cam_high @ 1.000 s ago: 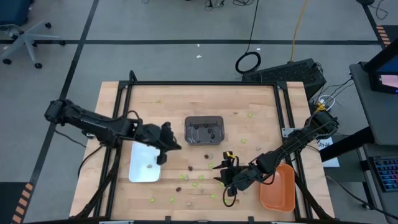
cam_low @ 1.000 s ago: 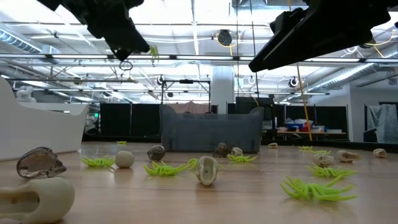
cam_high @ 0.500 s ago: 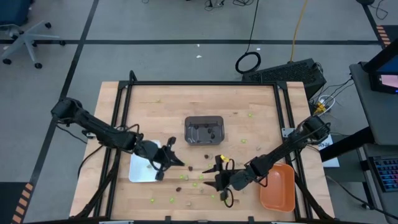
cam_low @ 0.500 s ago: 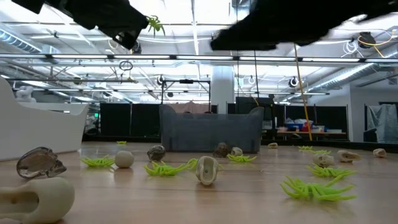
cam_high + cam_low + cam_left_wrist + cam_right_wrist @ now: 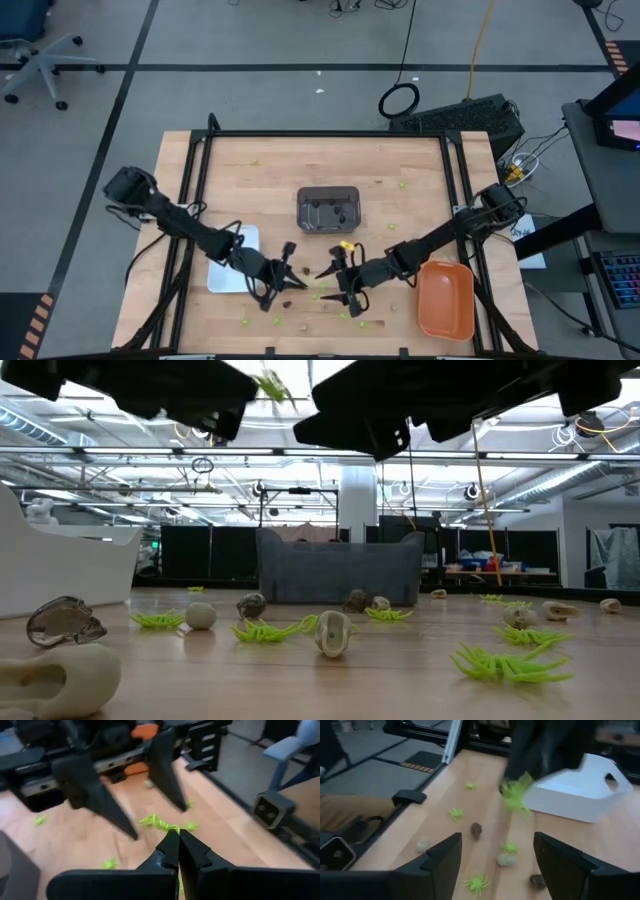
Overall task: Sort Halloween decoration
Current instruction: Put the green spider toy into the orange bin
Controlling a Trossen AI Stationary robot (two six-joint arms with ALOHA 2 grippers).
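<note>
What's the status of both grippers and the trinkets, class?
Left gripper shut on a green spider, off the table. Right gripper open, facing it, empty. Trinkets scattered on the table; some in the grey tray. Only the spider between the grippers.

centre tray [image 5: 329,209] behind trinkets [image 5: 318,295] | left tray [image 5: 226,273] | right tray [image 5: 445,300]

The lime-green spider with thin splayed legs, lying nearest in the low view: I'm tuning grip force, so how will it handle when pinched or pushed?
The lime-green spider with thin splayed legs probably flexes: its legs look slender. It likely weighs little, being mostly legs. It lies flat, so it should slide, not roll.
</note>
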